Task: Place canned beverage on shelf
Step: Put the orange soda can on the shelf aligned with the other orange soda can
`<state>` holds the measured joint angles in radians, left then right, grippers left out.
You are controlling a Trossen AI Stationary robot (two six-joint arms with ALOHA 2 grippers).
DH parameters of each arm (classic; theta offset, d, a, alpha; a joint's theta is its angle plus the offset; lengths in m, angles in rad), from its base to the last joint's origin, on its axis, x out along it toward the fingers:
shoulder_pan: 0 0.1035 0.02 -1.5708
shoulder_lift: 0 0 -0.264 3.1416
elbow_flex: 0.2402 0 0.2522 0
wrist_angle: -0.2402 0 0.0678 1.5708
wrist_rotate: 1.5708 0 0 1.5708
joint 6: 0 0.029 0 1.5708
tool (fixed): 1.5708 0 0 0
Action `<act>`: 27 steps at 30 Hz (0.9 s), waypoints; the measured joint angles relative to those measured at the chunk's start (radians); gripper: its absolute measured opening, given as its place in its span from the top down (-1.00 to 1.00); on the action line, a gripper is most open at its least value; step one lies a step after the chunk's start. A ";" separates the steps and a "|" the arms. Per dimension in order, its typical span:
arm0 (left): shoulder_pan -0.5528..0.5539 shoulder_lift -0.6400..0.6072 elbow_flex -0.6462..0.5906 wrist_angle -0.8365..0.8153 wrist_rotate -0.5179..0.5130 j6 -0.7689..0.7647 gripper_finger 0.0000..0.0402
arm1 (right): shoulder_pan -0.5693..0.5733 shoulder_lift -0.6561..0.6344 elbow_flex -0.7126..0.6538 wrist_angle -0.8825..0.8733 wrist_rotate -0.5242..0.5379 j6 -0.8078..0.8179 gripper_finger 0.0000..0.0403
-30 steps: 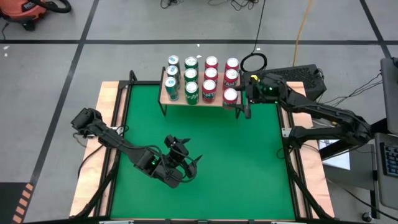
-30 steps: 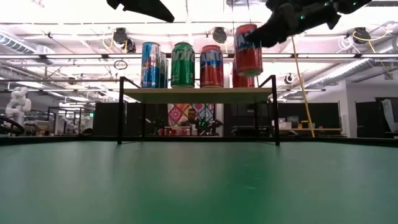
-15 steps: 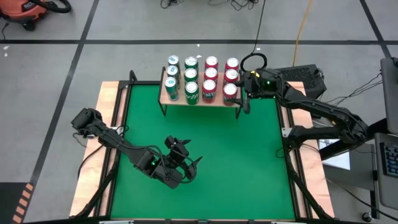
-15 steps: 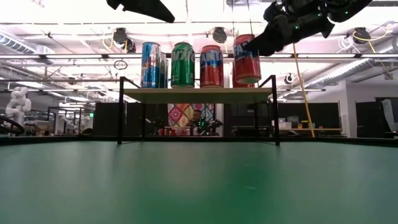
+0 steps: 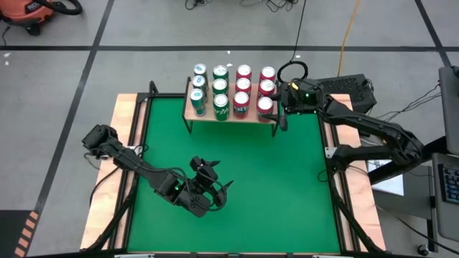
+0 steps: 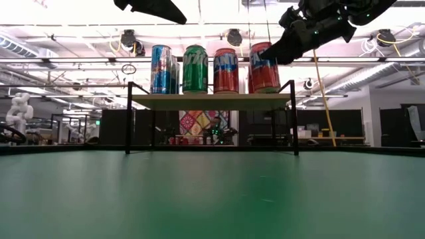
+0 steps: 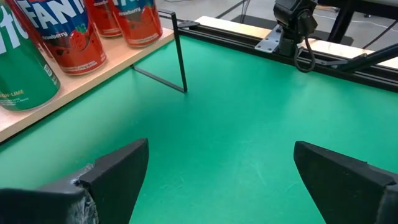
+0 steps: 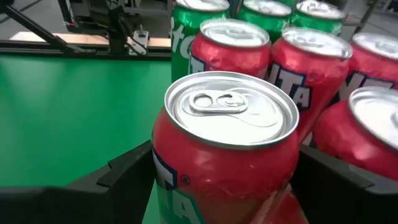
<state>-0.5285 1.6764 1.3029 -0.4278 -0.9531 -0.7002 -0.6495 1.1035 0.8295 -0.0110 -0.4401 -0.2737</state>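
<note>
Holding the red can upright on the shelf corner, my right gripper has its fingers pinching it. Left gripper hovers over the green worktop, fingers spread.

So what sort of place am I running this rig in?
Probably a robotics lab or workshop: exposed ceiling ducts, an orange shop vacuum on grey concrete, and another white robot arm beyond the green-topped table.

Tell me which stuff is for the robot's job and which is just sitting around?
For the job:
- red can, held by the right tool
- shelf

Just sitting around:
- the other cans on the shelf
- left tool, open over the green table
</note>
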 joint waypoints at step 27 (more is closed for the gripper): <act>0.000 0.000 -0.001 -0.001 0.030 0.005 -0.97 | 0.001 0.006 0.002 -0.030 0.044 -0.026 -0.59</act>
<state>-0.5285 1.6768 1.3022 -0.4286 -0.9231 -0.6949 -0.6483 1.1091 0.8318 -0.0407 -0.3965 -0.3000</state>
